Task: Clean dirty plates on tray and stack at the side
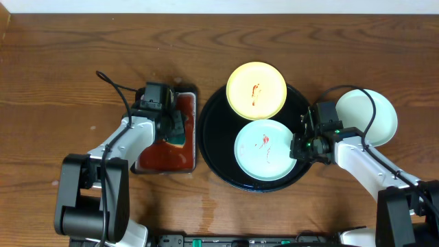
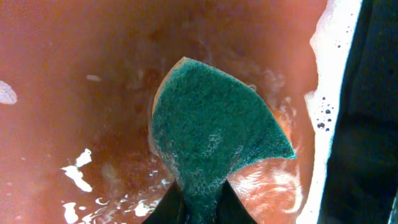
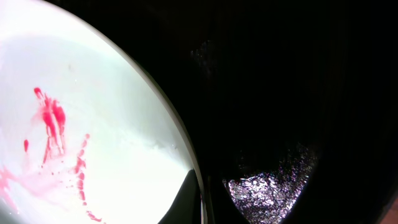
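The smeared mint plate (image 1: 264,149) lies on the tray (image 1: 212,134) just left of the right fingers (image 3: 183,202), which pinch its rim, while the left fingers (image 2: 163,214), nearly shut, clamp the sponge (image 2: 214,134) in the red bath (image 1: 164,159).

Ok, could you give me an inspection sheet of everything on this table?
Surface: wooden table.
Job's things: black tray holds a yellow plate and a blue plate, both red-smeared; third plate beside it looks clean.
Clutter: tub of reddish water.
Pincers: left pincer pinches a green sponge in the tub; right pincer at the blue plate's rim, grip unclear.
Cables: black cable by the left arm, second cable over the third plate.
Surroundings: nothing seen.
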You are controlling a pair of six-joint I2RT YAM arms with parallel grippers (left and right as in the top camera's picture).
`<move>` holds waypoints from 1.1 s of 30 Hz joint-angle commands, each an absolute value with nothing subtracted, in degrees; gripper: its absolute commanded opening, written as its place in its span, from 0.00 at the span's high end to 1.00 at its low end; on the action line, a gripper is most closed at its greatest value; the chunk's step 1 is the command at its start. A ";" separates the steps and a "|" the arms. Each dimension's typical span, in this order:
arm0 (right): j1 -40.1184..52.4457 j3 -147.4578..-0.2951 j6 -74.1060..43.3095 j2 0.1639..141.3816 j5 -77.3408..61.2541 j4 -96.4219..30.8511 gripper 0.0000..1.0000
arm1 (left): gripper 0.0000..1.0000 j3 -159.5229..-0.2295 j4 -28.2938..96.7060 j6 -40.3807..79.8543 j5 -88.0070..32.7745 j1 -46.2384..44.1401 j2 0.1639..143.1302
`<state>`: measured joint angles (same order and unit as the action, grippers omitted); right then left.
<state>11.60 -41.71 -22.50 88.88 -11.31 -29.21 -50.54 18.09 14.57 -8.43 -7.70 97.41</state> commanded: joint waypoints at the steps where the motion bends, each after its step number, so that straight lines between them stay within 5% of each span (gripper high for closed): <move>1: 12.10 -41.45 -22.20 89.69 -10.76 -29.54 0.99 | 0.92 -50.92 19.00 13.56 -6.79 -7.40 96.77; 5: 12.10 -41.45 -22.17 89.69 -10.74 -29.54 0.99 | 0.91 -50.92 19.14 13.54 -6.76 -7.40 92.58; 7: 12.10 -41.45 -22.17 89.69 -10.74 -29.54 0.99 | 0.51 -50.92 19.77 13.58 -6.79 -7.40 90.24; 9: 12.10 -41.45 -22.17 89.69 -10.74 -29.54 0.99 | 0.42 -50.92 20.78 13.58 -6.79 -7.40 88.75; 28: 12.10 -41.45 -22.20 89.69 -10.76 -29.54 0.99 | 0.45 -50.83 20.58 13.61 -6.87 -7.46 93.95; 33: 12.10 -41.45 -22.20 89.69 -10.76 -29.54 0.99 | 0.59 -50.83 19.81 13.61 -7.03 -7.46 96.86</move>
